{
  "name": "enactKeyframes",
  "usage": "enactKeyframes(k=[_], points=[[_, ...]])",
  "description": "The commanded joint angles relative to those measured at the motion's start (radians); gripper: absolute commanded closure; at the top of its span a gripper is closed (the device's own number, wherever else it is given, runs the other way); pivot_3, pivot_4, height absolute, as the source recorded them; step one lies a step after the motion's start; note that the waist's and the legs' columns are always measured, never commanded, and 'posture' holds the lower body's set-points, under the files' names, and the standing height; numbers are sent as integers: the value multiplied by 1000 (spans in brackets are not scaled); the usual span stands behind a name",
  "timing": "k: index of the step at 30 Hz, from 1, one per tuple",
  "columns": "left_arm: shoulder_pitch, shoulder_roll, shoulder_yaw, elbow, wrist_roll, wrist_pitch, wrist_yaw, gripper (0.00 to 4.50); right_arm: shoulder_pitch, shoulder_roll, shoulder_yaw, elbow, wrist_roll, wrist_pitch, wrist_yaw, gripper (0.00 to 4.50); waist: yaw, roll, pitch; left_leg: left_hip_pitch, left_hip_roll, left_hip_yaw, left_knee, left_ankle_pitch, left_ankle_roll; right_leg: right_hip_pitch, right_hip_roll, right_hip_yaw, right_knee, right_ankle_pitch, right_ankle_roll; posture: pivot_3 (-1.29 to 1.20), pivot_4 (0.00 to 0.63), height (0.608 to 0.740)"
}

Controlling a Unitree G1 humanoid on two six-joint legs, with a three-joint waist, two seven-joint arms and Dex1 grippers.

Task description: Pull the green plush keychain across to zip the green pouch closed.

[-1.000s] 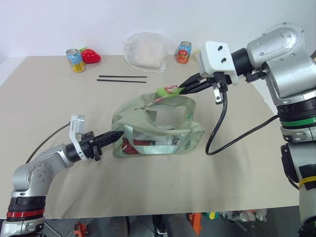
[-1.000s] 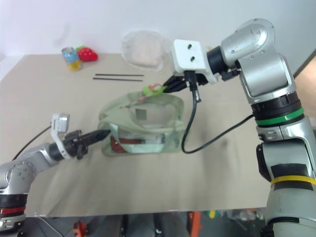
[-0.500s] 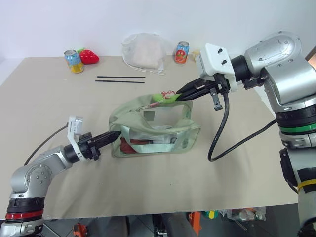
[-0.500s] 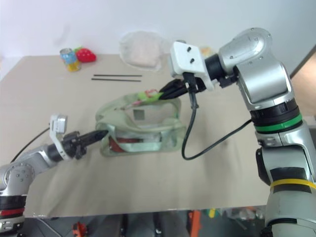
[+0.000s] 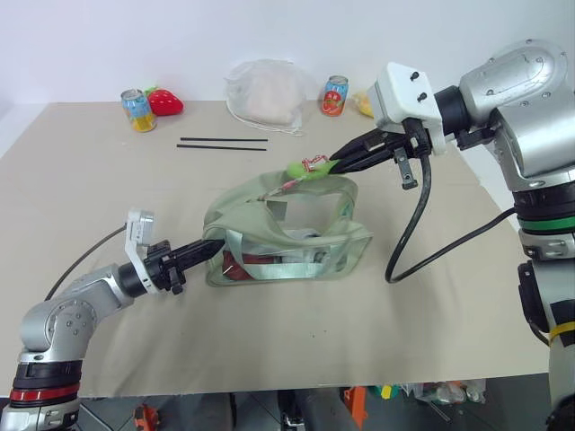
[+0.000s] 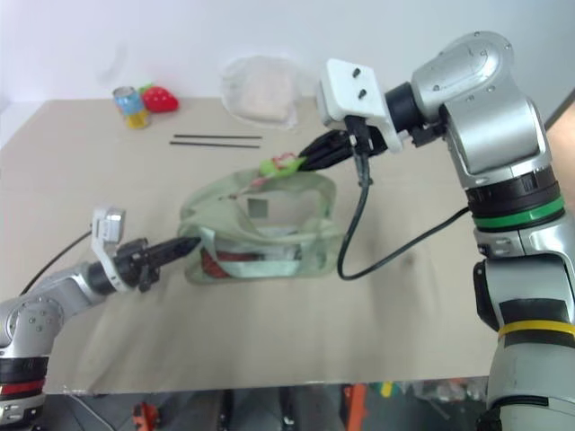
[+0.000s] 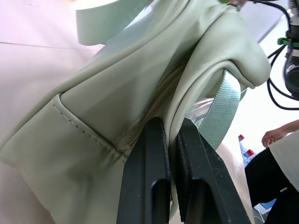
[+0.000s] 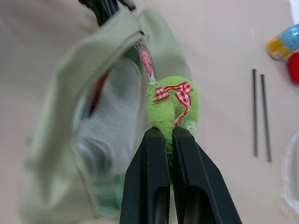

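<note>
The pale green pouch stands mid-table, its top lifted and gaping, with red and white contents behind the clear side window. The lime-green plush keychain, tied with a red checked ribbon, hangs from the zipper pull by a pink clip above the pouch's far right corner. My right gripper is shut on the keychain, reaching in from the right. My left gripper is shut on a fold of fabric at the pouch's left end beside the zipper.
Along the table's far edge stand a can beside a red strawberry toy, a white drawstring sack and a second can. Two black sticks lie behind the pouch. A person's hand shows in the left wrist view.
My right wrist has tilted, its white housing now higher and further right, while the keychain stays about where it was. The left gripper keeps its hold in place. The head view swayed.
</note>
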Motion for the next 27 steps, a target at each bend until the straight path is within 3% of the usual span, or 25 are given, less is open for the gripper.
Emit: enactKeyframes(k=[1,6,11,17,27], points=[[30,6,18,50,31,14,38,4500,70,-7,-31,-168,78,138,-8,4477,0,0,-1,0,0,0,0,0,0,0,0,0,0,0,0,0,150,740],[28,2,17,48,30,12,42,4500,137,27,-13,-251,98,231,-71,4477,-5,0,-1,0,0,2,0,0,0,1,1,2,3,0,0,0,150,740],[37,4,20,43,27,14,41,4500,139,66,38,-166,-32,139,-165,4477,-6,0,-1,2,1,1,0,1,1,2,3,2,7,0,0,0,150,740],[30,2,18,46,29,18,40,4500,-29,91,4,62,-109,40,-180,4477,-9,1,-1,2,1,2,0,3,2,0,4,2,11,-1,-1,0,150,740],[34,-13,-3,44,31,12,42,4500,-255,66,35,309,-208,-205,-56,4477,-1,1,-1,2,-1,1,1,3,2,-1,0,1,10,-1,-2,0,150,740]])
